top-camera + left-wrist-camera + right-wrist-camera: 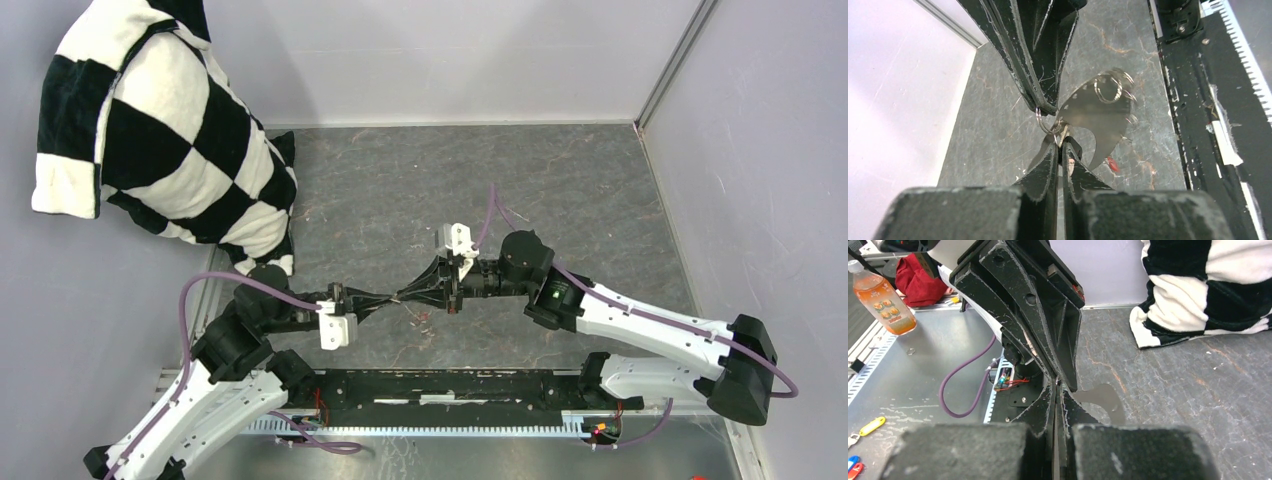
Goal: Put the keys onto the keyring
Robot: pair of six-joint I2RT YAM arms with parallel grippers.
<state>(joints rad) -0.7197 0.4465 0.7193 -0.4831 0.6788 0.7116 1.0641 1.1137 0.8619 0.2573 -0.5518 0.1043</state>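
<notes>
My two grippers meet tip to tip above the middle of the table. My right gripper (408,295) is shut on a thin silvery wire ring, the keyring (1048,125), which hangs from its fingertips (1045,106). My left gripper (1063,145) is shut on a small silver piece with a black part (1074,148), seemingly the black-headed key, touching that ring. A flat silvery fin-shaped tag (1093,117) with a coiled ring (1110,89) hangs beside them. A red tag (1112,164) lies on the table below and also shows in the top view (425,318).
A black-and-white checked pillow (170,130) leans at the back left. The black arm-mount rail (450,390) runs along the near edge. Off the table stand an orange drink bottle (883,300), a red cloth (923,282) and coloured key tags (870,426).
</notes>
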